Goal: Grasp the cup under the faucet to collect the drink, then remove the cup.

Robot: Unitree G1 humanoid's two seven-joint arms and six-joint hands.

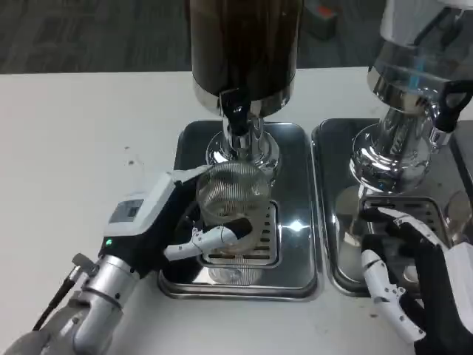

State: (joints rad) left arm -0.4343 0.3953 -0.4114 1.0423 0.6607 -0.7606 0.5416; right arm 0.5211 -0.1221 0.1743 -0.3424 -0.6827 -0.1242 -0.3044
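A clear ribbed cup (235, 194) stands on the drip grate of a steel tray (295, 148), right below the black faucet (236, 115) of a dark drink dispenser (244, 44). My left hand (174, 222) grips the cup from the left, its fingers (218, 238) wrapped across the cup's front. Whether liquid is in the cup is hard to tell. My right hand (403, 277) hovers open at the lower right, over the neighbouring tray, holding nothing.
A second dispenser (414, 81) with a clear tank stands on its own steel tray (336, 244) on the right, its black faucet (452, 100) near my right hand. White table (81, 140) stretches to the left.
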